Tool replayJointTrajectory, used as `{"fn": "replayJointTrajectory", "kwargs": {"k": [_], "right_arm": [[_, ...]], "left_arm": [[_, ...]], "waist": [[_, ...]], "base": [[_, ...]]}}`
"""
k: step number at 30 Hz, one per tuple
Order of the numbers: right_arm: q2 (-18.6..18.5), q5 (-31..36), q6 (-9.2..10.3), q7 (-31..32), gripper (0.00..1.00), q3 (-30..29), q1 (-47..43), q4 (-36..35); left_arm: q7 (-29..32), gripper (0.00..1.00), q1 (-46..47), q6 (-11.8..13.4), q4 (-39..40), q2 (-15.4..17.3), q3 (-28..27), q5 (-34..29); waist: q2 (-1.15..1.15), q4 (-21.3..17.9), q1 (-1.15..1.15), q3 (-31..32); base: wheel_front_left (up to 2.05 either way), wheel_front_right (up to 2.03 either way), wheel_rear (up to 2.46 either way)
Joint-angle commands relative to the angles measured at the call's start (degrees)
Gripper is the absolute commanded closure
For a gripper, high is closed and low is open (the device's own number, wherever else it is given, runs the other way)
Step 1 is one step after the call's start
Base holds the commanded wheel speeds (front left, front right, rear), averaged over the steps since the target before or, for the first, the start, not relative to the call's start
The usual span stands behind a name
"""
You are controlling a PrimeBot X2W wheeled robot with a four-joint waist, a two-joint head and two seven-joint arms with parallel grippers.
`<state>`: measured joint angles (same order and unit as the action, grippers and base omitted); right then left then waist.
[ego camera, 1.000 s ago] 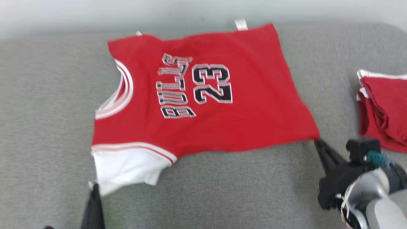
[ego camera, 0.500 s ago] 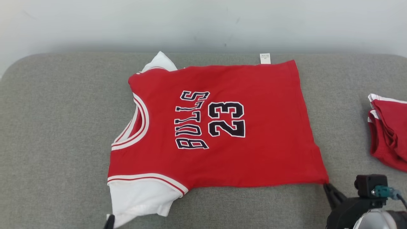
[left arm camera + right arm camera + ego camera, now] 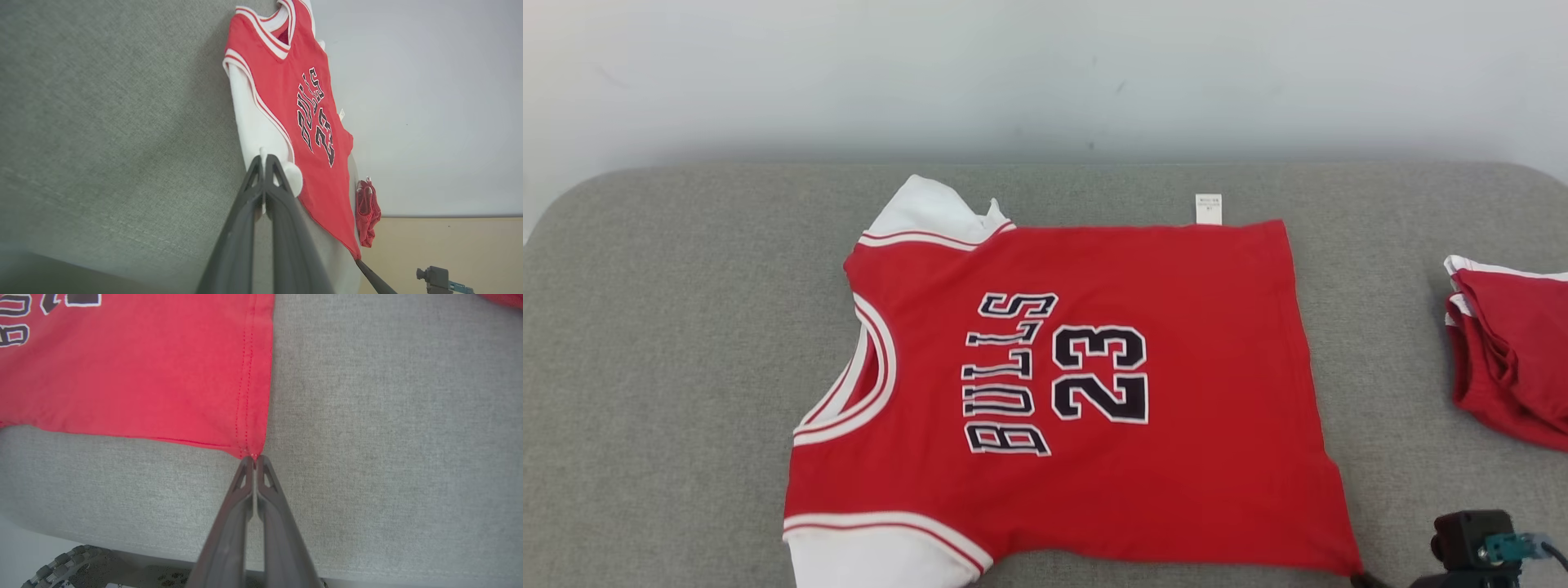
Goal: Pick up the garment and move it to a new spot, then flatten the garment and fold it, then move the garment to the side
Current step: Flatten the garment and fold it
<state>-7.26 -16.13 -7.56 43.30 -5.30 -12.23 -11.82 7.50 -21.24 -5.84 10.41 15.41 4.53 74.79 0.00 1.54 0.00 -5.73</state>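
The garment [image 3: 1217,367] is a red jersey with white sleeves and dark lettering, spread flat on the grey cushion [image 3: 645,327]. In the left wrist view my left gripper [image 3: 263,161] is shut on the edge of the near white sleeve [image 3: 253,122]. My right gripper [image 3: 254,459] is shut on the near hem corner of the red body [image 3: 143,375], and its dark tip [image 3: 1364,578] just shows at the bottom of the head view. The far white sleeve [image 3: 923,208] lies beyond the red body.
A second bundle of red cloth [image 3: 1511,359] lies on the cushion to the right, apart from the jersey. A pale wall [image 3: 1045,73] runs behind the cushion. A knobbly wheel [image 3: 61,563] shows below the cushion's near edge.
The whole head picture has shifted downward, so the camera moved. The far white sleeve has come out from behind the red body. Both grippers stay shut on their corners.
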Motion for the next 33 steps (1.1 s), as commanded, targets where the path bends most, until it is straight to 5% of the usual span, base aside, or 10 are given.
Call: {"fn": "replayJointTrajectory", "kwargs": {"k": [1, 5, 12, 19, 26, 33], "right_arm": [[-0.5, -0.8, 0.13, 1.8, 1.00, 0.0, -1.6, -0.6], [-0.9, -1.6, 0.13, 4.5, 1.00, -0.8, -3.2, -2.1], [-0.6, -0.9, 0.13, 0.6, 1.00, -1.5, -0.8, -3.1], [-1.1, -1.2, 0.13, -3.1, 1.00, -0.9, 2.9, -2.2], [-2.7, -0.8, 0.14, -7.2, 1.00, 0.8, 8.5, 0.4], [-4.8, -0.3, 0.13, -10.2, 1.00, 3.8, 13.4, 5.3]], "left_arm": [[1.4, 1.00, -1.7, 1.0, 0.7, 0.9, 0.2, 0.7], [2.6, 1.00, -3.2, 3.6, 2.2, 2.1, -0.3, 0.9], [-1.6, 1.00, 1.0, 1.1, 5.2, 0.1, -2.4, 0.5], [-3.4, 1.00, 9.4, 1.4, 2.0, 0.5, -1.1, -4.7], [-7.8, 1.00, 22.1, 4.1, -5.5, 1.4, 1.3, -16.5], [-10.0, 1.00, 32.9, 4.0, -13.1, 0.2, 7.0, -25.2]], "waist": [[0.00, -0.3, 0.00, 0.2], [0.00, -0.6, 0.00, 0.1], [0.00, -0.9, 0.00, -0.5], [0.00, -0.6, 0.00, -1.1], [0.00, -0.4, 0.00, -2.6], [0.00, -0.6, 0.00, -4.2]], "base": [[0.00, 0.00, 0.00], [0.00, 0.00, 0.00], [0.00, 0.00, 0.00], [0.00, 0.00, 0.00], [0.00, 0.00, 0.00], [0.00, 0.00, 0.00]]}}
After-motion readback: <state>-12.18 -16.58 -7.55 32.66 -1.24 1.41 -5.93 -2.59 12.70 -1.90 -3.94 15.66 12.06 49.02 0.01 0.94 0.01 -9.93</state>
